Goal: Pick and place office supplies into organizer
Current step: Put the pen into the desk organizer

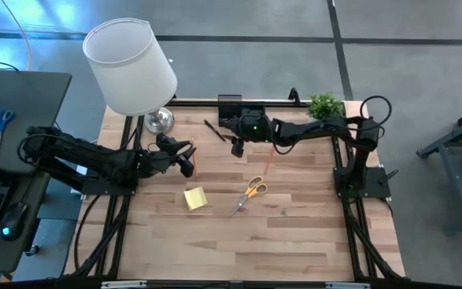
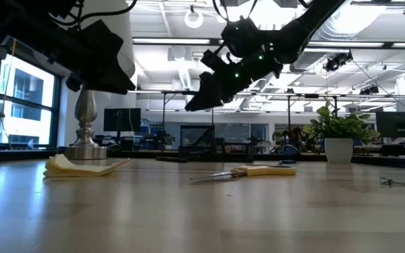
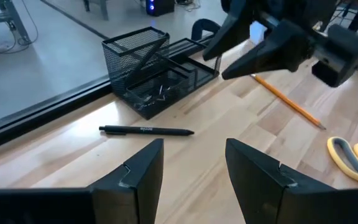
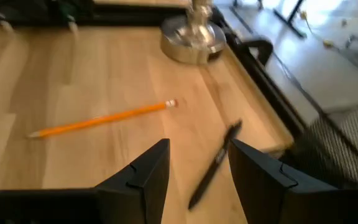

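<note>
The black mesh organizer (image 3: 151,71) stands at the table's far edge (image 1: 229,103). A black pen (image 3: 146,130) lies in front of it on the wood (image 4: 215,165). My left gripper (image 3: 194,171) hovers open just short of the pen (image 1: 184,158). My right gripper (image 4: 199,177) hangs open above the pen (image 1: 237,146), touching nothing. Orange pencils (image 3: 288,99) (image 4: 98,119) lie flat nearby. Orange-handled scissors (image 1: 253,193) and a yellow sticky-note pad (image 1: 196,197) lie at mid-table.
A white-shaded lamp (image 1: 131,68) with a metal base (image 4: 191,37) stands at the far left. A small green plant (image 1: 325,104) stands at the far right. A tiny dark item (image 2: 394,182) lies toward the near right. Bare wood fills the near half.
</note>
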`<state>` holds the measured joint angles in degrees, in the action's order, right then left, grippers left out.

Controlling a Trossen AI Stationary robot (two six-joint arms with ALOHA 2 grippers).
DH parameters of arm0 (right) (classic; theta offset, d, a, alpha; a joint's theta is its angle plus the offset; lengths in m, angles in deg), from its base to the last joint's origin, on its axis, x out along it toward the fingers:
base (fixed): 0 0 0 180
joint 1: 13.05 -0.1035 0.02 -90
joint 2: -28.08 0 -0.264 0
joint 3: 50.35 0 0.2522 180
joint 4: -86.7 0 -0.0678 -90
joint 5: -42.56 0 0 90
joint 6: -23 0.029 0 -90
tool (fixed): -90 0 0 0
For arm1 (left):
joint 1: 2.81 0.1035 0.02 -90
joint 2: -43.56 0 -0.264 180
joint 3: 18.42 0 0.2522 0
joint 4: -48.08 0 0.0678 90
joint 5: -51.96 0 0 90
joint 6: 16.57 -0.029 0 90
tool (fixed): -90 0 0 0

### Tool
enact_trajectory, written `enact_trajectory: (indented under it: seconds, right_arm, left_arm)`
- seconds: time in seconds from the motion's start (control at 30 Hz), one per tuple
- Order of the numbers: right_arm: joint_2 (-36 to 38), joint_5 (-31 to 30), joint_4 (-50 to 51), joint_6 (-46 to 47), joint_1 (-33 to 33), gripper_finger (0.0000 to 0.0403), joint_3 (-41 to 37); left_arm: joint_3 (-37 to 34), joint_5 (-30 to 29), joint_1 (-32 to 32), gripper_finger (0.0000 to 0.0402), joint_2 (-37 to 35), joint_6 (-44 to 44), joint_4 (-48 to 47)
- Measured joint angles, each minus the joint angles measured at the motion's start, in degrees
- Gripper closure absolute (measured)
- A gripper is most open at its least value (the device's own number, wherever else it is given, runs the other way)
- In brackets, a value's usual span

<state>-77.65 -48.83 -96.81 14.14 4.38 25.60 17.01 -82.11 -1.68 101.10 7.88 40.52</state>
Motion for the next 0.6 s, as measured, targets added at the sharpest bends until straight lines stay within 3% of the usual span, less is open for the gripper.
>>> enact_trajectory:
  seconds: [0.33,0.6]
  right_arm:
    - [-6.2,0.0,-0.4,6.1,1.0,0.0242,0.1]
    - [-12.5,0.4,2.2,7.4,0.9,0.0242,5.5]
  left_arm:
    - [0.0,0.0,0.0,0.0238,0.0,-1.3,0.1]
    - [0.0,0.2,0.0,0.0238,0.0,-1.7,0.9]
